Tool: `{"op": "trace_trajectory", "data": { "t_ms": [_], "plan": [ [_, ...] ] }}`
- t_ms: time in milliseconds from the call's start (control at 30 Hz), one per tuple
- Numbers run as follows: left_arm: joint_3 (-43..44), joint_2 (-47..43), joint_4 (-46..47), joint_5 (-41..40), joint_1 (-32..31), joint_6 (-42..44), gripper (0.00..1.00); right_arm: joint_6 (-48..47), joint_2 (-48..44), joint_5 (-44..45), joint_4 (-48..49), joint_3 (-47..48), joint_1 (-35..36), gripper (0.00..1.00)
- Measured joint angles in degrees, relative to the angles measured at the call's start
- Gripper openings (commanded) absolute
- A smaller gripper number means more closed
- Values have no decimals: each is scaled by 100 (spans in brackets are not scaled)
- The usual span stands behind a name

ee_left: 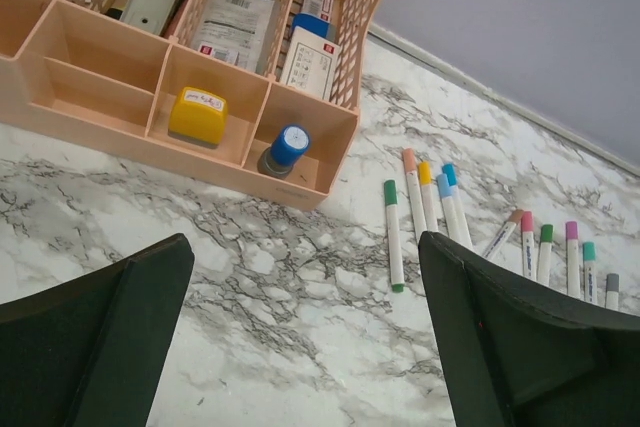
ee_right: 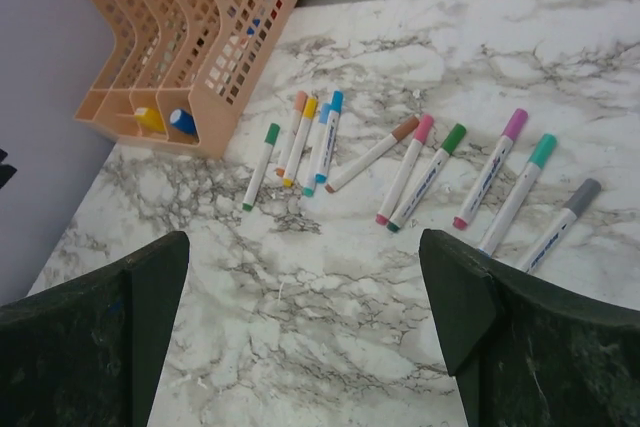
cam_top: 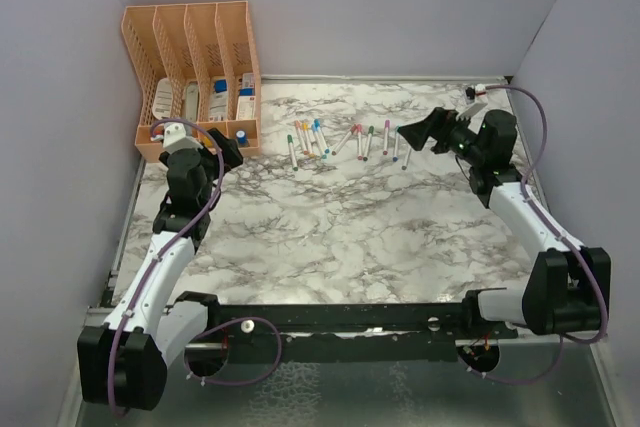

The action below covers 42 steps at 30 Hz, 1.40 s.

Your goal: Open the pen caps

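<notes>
My left claw (ee_left: 305,347) stands wide. Its dark fingers (ee_left: 100,337) sit at the two sides of the wrist view, with bare marble table (ee_left: 270,287) between them, and a green pen and the peach organizer farther up in the gap. My right claw (ee_right: 305,332) is spread just as wide and holds nothing.

From above, I see the pens (cam_top: 345,139) lying in a loose row between the two claws. The left claw is well off to one side of the row and the right claw is close to its other end.

Every one of the pen caps (ee_right: 424,128) is seated on its white barrel. Just beyond the right claw's right finger lies the grey cap (ee_right: 583,194), then the teal cap (ee_right: 543,149) and the purple cap (ee_right: 515,123). Straight ahead of the gap, a green, a pink and a brown one lie side by side. Further ahead and to the left is a tight bunch of blue, yellow and orange caps. A lone green cap (ee_right: 271,133) lies just left of that bunch.

Seen from the left claw, the same row lies ahead and toward its right finger, with that lone green cap (ee_left: 390,192) at the near end.

Farthest out, ahead of the left claw's left finger, is the peach organizer (ee_left: 310,187). A yellow block (ee_left: 197,114) and a blue-topped round piece (ee_left: 288,145) sit in neighbouring front compartments. Packets fill the tall slots behind them.
</notes>
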Motion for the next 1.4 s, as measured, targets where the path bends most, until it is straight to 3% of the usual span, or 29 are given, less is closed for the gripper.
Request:
{"op": "trace_trajectory", "data": {
  "t_ms": [167, 467, 633, 800, 967, 1100, 1400],
  "plan": [
    [-37, -79, -13, 111, 0, 57, 99, 11, -562, 243, -13, -13, -4, 99],
    [-208, -291, -122, 157, 0, 35, 99, -256, -529, 72, -518, 17, -2, 99],
    [-234, -210, -210, 293, 0, 24, 99, -678, -531, 789, -1322, 254, 118, 99],
    [-232, 157, -221, 638, -9, 24, 99, -1047, -424, 1681, -1825, 647, 1010, 99],
    [-192, 542, -304, 789, -190, 46, 99, -1222, 304, 2402, -1956, 1185, 2083, 99],
    [-173, 686, -544, 789, -402, 37, 99, -1335, 1410, 2865, -2177, 1971, 2833, 97],
    [-177, 269, -780, 791, -461, -92, 99, -1405, 3722, 3309, -2756, 4245, 3746, 73]
  ]
}}
